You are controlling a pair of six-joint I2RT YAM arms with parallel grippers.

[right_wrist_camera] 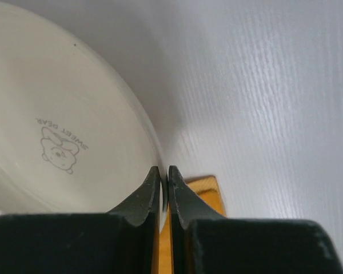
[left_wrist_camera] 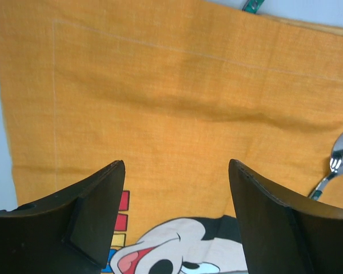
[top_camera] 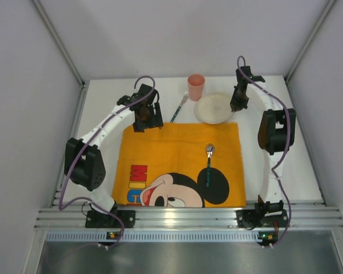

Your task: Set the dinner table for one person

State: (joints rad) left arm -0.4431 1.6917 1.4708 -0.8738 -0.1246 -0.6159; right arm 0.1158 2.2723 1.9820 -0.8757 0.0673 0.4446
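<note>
While the right gripper [right_wrist_camera: 164,174] is clamped on the rim of the plate [right_wrist_camera: 63,114] at its 3 o'clock, the left gripper [left_wrist_camera: 177,165] hangs open over the placemat [left_wrist_camera: 160,85], near its 11 o'clock corner. Both lie on the dinner table [top_camera: 300,165], the plate toward 1 o'clock.

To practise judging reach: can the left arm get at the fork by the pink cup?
Probably yes: the left gripper is open and empty, with the fork close beside it, nothing between.
</note>
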